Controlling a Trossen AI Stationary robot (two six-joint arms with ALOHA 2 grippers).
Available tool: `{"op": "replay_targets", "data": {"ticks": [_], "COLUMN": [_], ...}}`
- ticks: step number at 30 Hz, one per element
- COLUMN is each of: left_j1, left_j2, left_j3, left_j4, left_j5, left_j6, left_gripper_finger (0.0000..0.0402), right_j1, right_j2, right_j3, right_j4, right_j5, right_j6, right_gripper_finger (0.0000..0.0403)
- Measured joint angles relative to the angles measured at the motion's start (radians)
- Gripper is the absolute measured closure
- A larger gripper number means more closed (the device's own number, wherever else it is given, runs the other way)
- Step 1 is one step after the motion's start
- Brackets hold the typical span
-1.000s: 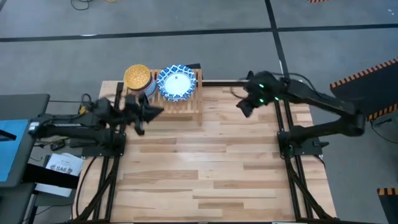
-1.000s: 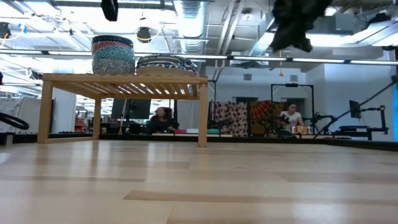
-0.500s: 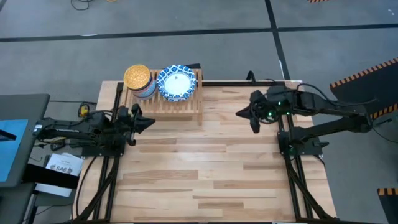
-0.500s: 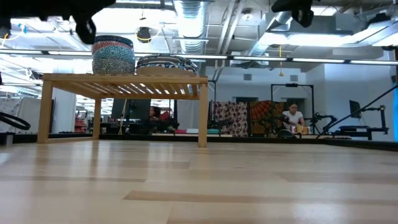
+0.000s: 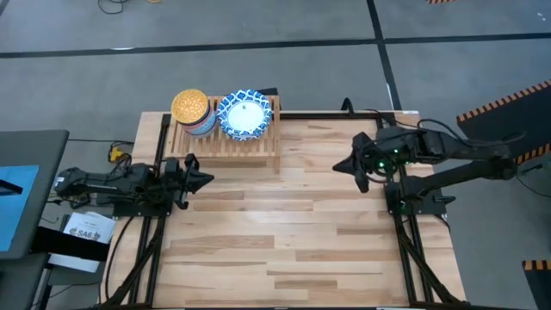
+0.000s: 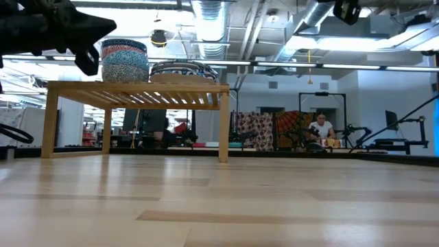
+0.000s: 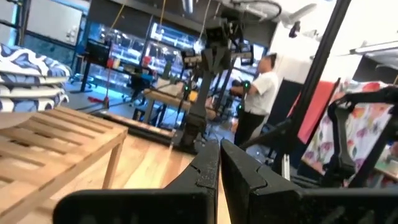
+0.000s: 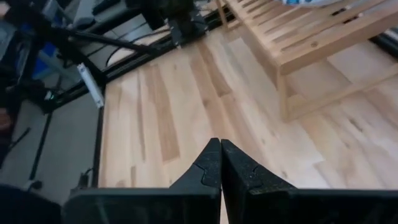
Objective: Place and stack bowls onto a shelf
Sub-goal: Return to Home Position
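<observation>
At the far left corner of the light butcher-block table point(image 5: 284, 224) stands the low light-wood slatted shelf point(image 5: 231, 145). Its long axis runs left to right in the high view, parallel to the table's far edge. Two stacks sit side by side on its far half, close together:
- The left stack is small round ceramic bowls point(image 5: 190, 107) with a yellow bowl on top. The low view shows banded and speckled blue sides point(image 6: 125, 60).
- The right stack is wide blue-and-white patterned bowls point(image 5: 244, 114) with a white centre facing up. It is lower and broader in the low view point(image 6: 183, 69).

All bowls are upright and nested.

The left hand point(image 5: 207, 179) hovers above the table just in front of the shelf's left end, pointing right, with its fingers pinched together and holding nothing point(image 7: 219, 145). The right hand point(image 5: 337, 167) hovers near the table's right side, well apart from the shelf and pointing left toward it, with its fingers also pressed together and holding nothing point(image 8: 220, 142).

Nothing lies on the table between the hands and the shelf. Beyond the table, a person in a white top point(image 6: 320, 129) sits in the room among racks and equipment.
</observation>
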Motion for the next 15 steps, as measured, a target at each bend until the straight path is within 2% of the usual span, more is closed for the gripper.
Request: {"op": "replay_targets", "data": {"ticks": [3, 6, 11, 15], "left_j1": [0.0, 0.0, 0.0, 0.0], "left_j2": [-0.033, -0.044, -0.044, -0.044], "left_j3": [0.0, 0.0, 0.0, 0.0], "left_j4": [-0.033, -0.104, -0.213, -0.337], "left_j5": [-0.001, -0.002, -0.005, -0.005], "left_j6": [0.004, -0.043, -0.058, -0.056], "left_gripper_finger": [0.0401, 0.0401, 0.0401, 0.0401], "right_j1": [0.033, 0.056, 0.064, 0.026], "right_j2": [-0.035, -0.094, -0.25, -0.401], "right_j3": [-0.029, -0.11, -0.339, -0.523], "right_j4": [-0.001, 0.071, 0.272, 0.394], "right_j5": [0.001, 0.01, 0.029, 0.025], "right_j6": [0.0, 0.0, -0.003, -0.038], "right_gripper_finger": [0.0382, 0.0382, 0.0382, 0.0382]}}
